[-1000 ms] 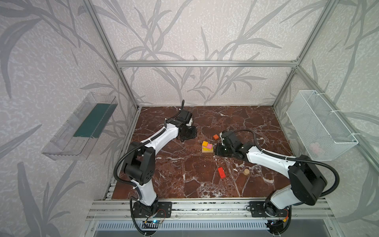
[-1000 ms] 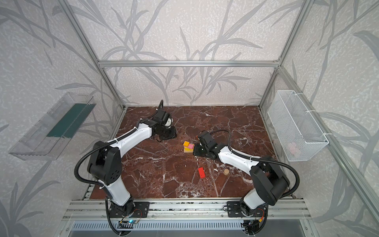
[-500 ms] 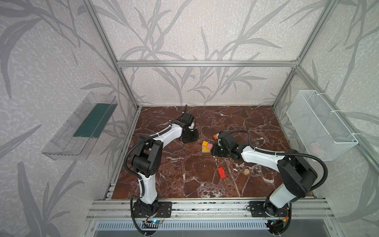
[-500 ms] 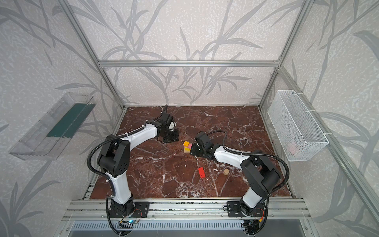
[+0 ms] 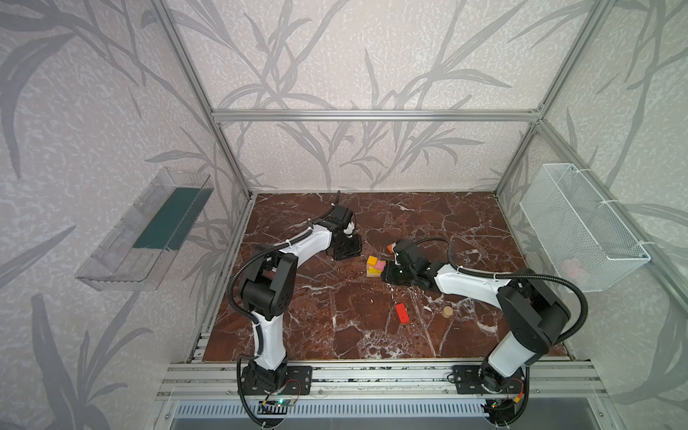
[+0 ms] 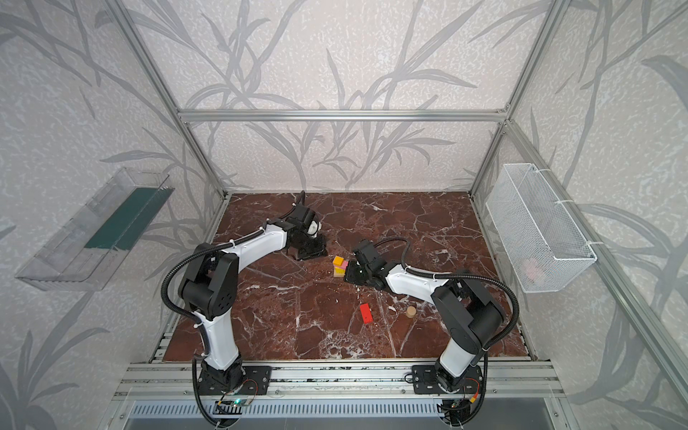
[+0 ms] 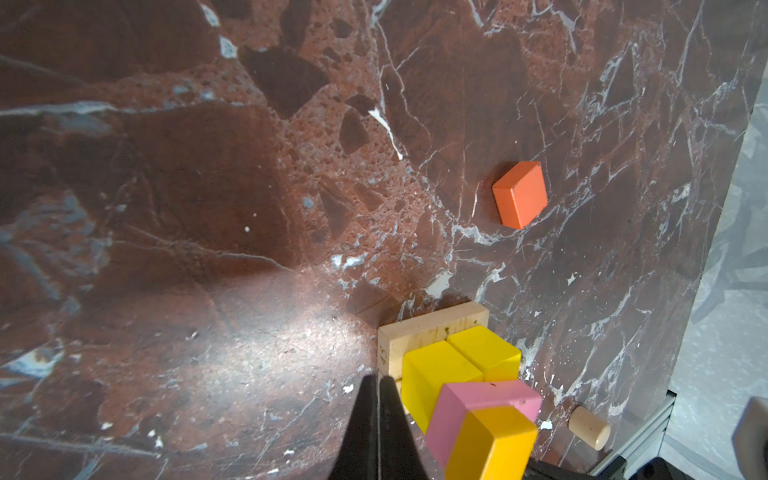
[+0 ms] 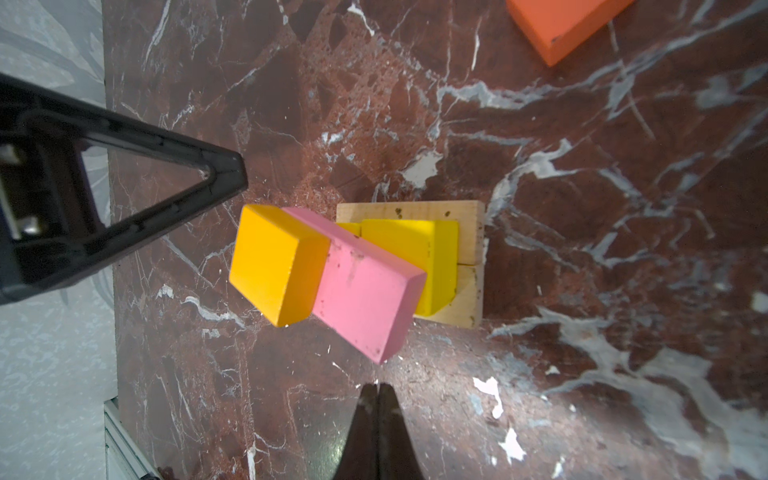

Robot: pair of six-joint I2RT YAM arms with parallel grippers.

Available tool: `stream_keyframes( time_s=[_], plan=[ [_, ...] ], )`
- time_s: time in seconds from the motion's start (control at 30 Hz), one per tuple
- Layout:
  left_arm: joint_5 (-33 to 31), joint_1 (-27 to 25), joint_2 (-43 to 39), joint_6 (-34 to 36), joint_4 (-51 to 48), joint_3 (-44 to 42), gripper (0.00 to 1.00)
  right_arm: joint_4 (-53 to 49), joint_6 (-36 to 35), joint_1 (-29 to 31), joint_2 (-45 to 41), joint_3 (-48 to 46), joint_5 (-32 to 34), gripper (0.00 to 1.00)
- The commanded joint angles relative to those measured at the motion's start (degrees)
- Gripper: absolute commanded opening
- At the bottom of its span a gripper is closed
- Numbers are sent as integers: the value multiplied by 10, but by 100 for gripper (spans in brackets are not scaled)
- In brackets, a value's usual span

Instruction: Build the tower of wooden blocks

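right wrist view has the right tool (image 8: pixel 377 388) with its fingers pressed together and nothing between them, its tip just beside one corner of the pink brick (image 8: pixel 365 286); whether it touches i cannot tell. on the opposite side of the stack, the left tool (image 7: pixel 378 380) is likewise closed and empty, its tip just beside the tan planks (image 7: pixel 432 328). between the two stands the tower (image 5: pixel 374 268), near the middle of the table (image 5: pixel 335 335) and a little toward its far edge. it has two planks side by side as base, two yellow cubes (image 8: pixel 415 249) on them, then the pink brick and an orange cube (image 8: pixel 270 262) touching each other on top. that top pair sits turned at an angle to the planks. an orange-red cube (image 7: pixel 519 193) lies loose, apart from the tower toward the far edge. a red brick (image 5: pixel 401 312) and a tan cylinder (image 5: pixel 447 311) lie well apart from it toward the near edge, right of the middle. i judge the step in hand to be squaring up the pink and orange layer with closed fingertips from both sides. the next move calls for a short, gentle push that turns the pair straight without sliding the yellow cubes, then a reach for the red brick.
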Motion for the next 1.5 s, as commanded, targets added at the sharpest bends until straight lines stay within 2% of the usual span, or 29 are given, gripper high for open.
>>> stream_keyframes(
  time_s=[0.0, 1.47],
  plan=[
    [10, -5, 11, -3, 6, 12, 0, 11, 1, 3, 9, 20, 4, 0],
    [8, -34, 2, -3, -10, 9, 0, 23, 3, -20, 16, 15, 20, 0]
  ],
)
